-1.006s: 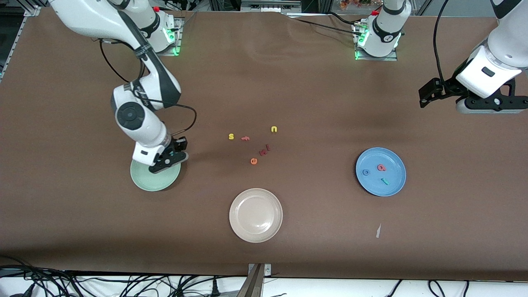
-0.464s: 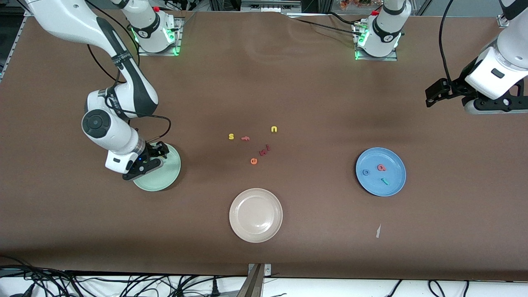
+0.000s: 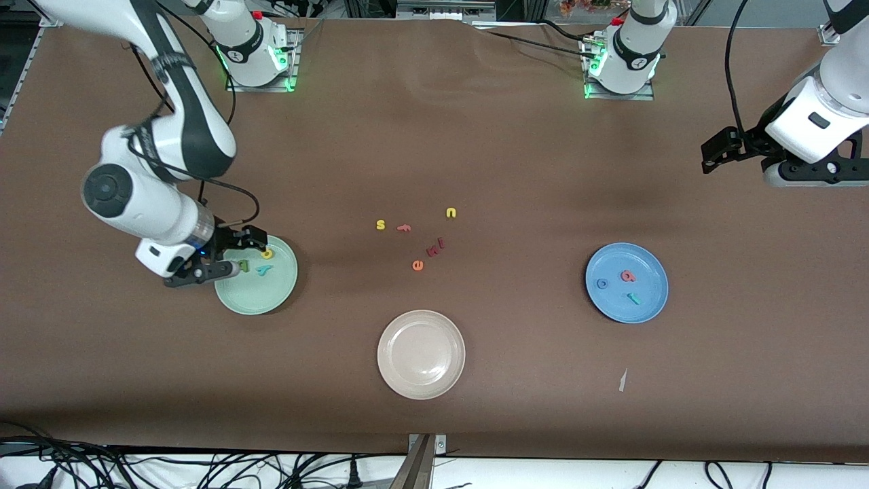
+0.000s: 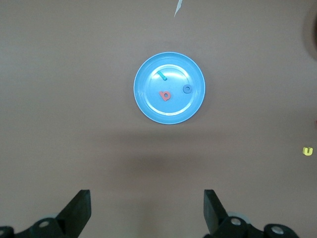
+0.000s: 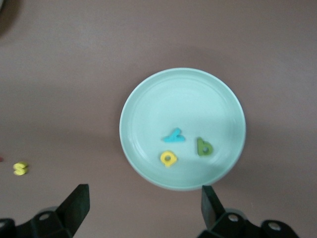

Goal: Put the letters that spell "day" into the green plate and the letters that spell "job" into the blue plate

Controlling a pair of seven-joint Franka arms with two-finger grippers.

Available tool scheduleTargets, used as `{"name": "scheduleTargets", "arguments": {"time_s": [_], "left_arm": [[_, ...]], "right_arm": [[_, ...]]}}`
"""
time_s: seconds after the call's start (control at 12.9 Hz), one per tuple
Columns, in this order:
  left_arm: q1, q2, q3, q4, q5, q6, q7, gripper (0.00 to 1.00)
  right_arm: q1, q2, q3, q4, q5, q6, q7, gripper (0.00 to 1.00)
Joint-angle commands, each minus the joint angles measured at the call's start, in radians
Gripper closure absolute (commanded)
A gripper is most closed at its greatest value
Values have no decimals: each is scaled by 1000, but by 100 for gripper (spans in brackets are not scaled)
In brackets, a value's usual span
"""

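The green plate [image 3: 271, 295] [image 5: 178, 99] holds the yellow "a" [image 3: 267, 254] [image 5: 168, 158], the teal "y" [image 3: 263, 269] [image 5: 174, 136] and the dark green "d" [image 3: 244, 265] [image 5: 203, 147]. My right gripper [image 3: 210, 270] [image 5: 144, 206] hangs open and empty beside that plate's rim, on the side toward the right arm's end of the table. The blue plate [image 3: 645, 309] [image 4: 148, 99] holds the blue "o" [image 3: 602, 284] [image 4: 187, 89], the pinkish-red "b" [image 3: 628, 276] [image 4: 165, 95] and the teal "j" [image 3: 634, 297] [image 4: 163, 76]. My left gripper [image 3: 808, 175] [image 4: 147, 208] waits open, high over the left arm's end of the table.
A cream plate [image 3: 421, 380] stands nearer the front camera, mid-table. Loose letters lie in the middle: yellow "s" [image 3: 381, 225] [image 5: 20, 168], orange "f" [image 3: 403, 228], yellow "u" [image 3: 451, 213] [image 4: 308, 151], orange "e" [image 3: 417, 265], dark red "k" [image 3: 432, 251]. A paper scrap [image 3: 622, 380] lies nearer the camera than the blue plate.
My right gripper has opened and drawn off the green plate toward the right arm's end, uncovering the three letters in it. The left arm has shifted only slightly.
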Motion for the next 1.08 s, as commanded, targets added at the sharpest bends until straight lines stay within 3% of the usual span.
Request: {"name": "scheduleTargets", "arguments": {"time_s": [0.0, 0.23, 1.01], "left_arm": [[12, 11, -4, 32, -27, -30, 29, 0], [12, 11, -4, 32, -27, -32, 30, 0], [12, 11, -4, 32, -26, -38, 32, 0]], "right_arm": [[-7, -125, 7, 51, 27, -184, 77, 0], [-7, -197, 1, 68, 14, -262, 87, 0], [-9, -96, -5, 192, 9, -287, 83, 0]]}}
